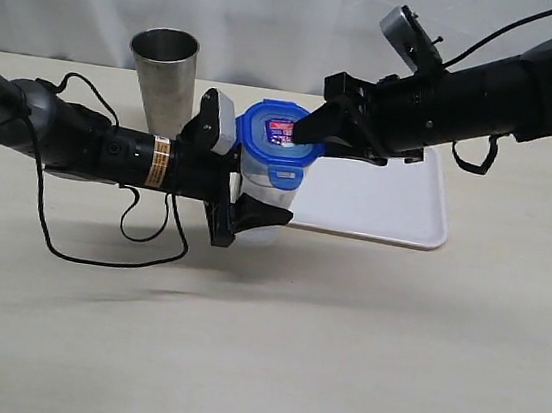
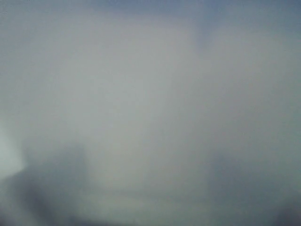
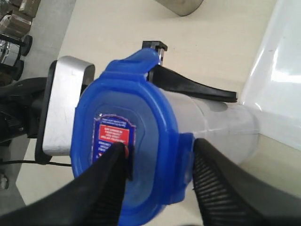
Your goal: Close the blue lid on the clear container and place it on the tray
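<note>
Cream-coloured and matte, the tabletop (image 1: 336,375) fills the whole foreground, with a plain white curtain (image 1: 279,16) hanging in folds behind it. At the far left a black cable (image 1: 79,248) trails in loose loops beside the left arm. A steel cup (image 1: 163,77) stands upright toward the back, apart from everything else.

The left tool (image 1: 256,204) is clamped around the body of the clear canister (image 1: 256,182), with one finger across its near side and the other along its far side. The left wrist view is only a grey blur, so the grip is judged from the other two views. The canister stands upright just beside the left rim of the tray; whether its base rests on the tabletop I cannot tell.

The blue lid (image 1: 260,134) sits on top of the canister, its red-blue sticker (image 1: 281,131) facing up and a side flap sticking outward. The right tool (image 3: 162,165) stands spread over the lid's edge: one finger rests on the top by the sticker, the other just outside a flap.

The white tray (image 1: 425,220) lies flat on the right.
</note>
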Robot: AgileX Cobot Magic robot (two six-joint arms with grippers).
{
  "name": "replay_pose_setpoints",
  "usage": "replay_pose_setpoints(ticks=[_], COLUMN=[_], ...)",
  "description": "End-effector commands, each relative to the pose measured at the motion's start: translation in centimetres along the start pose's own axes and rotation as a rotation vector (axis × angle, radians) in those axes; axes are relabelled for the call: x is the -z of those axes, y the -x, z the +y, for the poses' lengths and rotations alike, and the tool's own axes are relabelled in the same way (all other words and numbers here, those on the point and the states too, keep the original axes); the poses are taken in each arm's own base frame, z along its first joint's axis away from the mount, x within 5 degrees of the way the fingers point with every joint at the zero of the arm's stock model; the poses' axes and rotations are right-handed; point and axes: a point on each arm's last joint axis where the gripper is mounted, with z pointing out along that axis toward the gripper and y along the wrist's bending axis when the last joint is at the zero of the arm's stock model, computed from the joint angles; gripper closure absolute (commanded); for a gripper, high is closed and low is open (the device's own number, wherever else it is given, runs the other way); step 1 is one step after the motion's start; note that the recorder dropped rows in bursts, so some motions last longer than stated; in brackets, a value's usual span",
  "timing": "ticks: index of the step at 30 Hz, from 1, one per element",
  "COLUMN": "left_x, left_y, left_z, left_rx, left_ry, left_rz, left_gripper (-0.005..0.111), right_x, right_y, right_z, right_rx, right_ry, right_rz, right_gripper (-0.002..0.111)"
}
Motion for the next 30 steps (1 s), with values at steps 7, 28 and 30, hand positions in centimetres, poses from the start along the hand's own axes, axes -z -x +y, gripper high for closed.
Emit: replay_pose_setpoints(ticks=[7,28,30], left_x=[-0.6,-0.5,-0.5], left_y=[1.8,2.3,2.3], left_z=[-0.6,-0.7,-0.7], left_rx=[0.019,0.048,0.048], left_ry=[-0.034,-0.050,-0.050], left_rz=[-0.086,-0.139,-0.139], left_gripper=[0.107,0.107,0.107], right_x=[-0.8,9.2,8.9], right_y=[-0.3,0.8,-0.3], right_z=[1.7,10.7,11.4], right_rx=[0.212,0.891,1.011], right_ry=[-0.020,-0.126,-0.095], right_rz=[0.123,-0.130,-0.029], right_gripper=[0.063,0.047,0.052])
